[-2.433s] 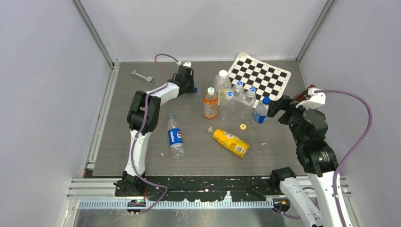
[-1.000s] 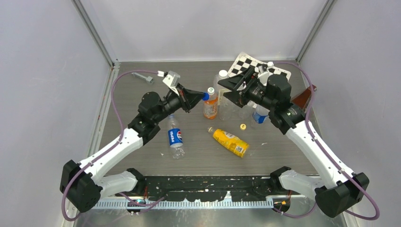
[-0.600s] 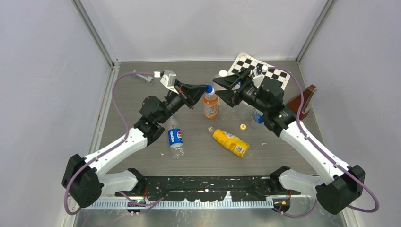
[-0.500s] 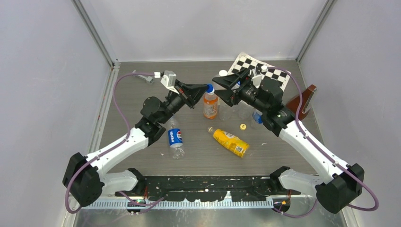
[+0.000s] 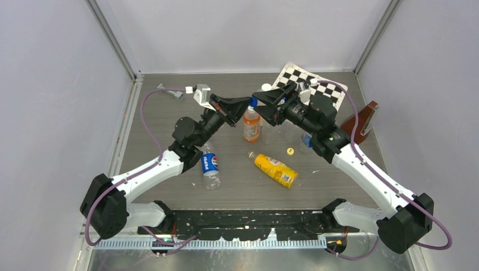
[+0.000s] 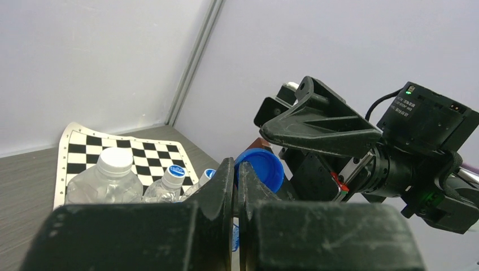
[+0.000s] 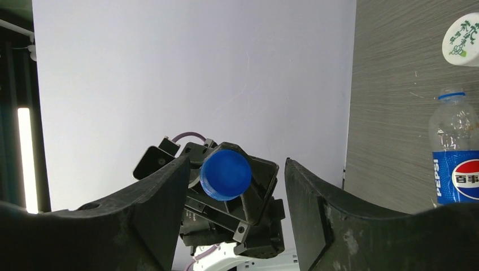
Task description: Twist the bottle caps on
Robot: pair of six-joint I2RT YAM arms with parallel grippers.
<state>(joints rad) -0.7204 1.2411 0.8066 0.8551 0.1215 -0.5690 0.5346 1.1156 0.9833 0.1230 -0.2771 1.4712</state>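
Now both have closed in above the far middle of the worktop (image 5: 169,195): the left gripper (image 5: 248,104) pinches the blue cap (image 5: 253,102), and the right gripper (image 5: 265,106), spread wide, faces it. A handover looks likely, while the Pepsi bottle (image 5: 209,164) lies left of the middle, apparently uncapped

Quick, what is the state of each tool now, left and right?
Left tool: closed, holding the blue cap.
Right tool: open, holding nothing.
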